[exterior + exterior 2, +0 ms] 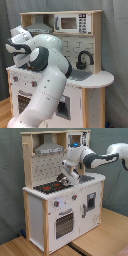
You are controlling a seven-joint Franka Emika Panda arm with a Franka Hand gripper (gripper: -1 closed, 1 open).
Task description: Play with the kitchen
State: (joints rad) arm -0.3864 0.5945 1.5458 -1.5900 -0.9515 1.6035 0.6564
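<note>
The gripper (64, 178) hung just above the black-red stovetop (50, 187) of the kitchen (60, 203), near its back edge; open or closed, I cannot tell. In the first exterior view the arm (47, 85) covered the stovetop. The kitchen stood on a wood floor (95, 240) w/ grey hood (49, 148), microwave (68, 22), black faucet (83, 59).

The kitchen (60, 203) stands upright in both exterior views, pale wood, white panels, oven door shut
</note>
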